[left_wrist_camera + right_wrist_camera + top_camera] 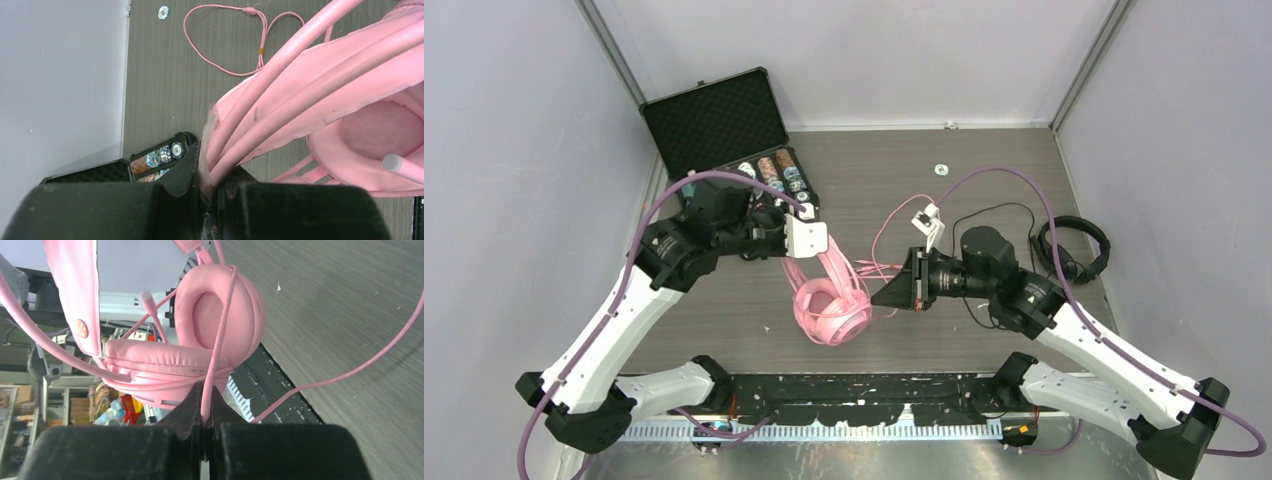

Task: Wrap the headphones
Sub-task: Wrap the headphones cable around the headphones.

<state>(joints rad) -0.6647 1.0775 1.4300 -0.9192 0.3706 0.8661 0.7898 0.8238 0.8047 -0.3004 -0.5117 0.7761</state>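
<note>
Open case (714, 125) of poker chips (774, 168)

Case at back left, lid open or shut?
Open. The case lid stands tilted back, its foam lining exposed, and rows of poker chips show in the base.

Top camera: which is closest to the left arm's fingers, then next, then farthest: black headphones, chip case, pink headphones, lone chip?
1. The pink headphones: headband clamped in the left fingers.
2. The chip case: just behind them, left side.
3. The lone chip: farther back, right of the middle.
4. The black headphones: far right side.
</note>
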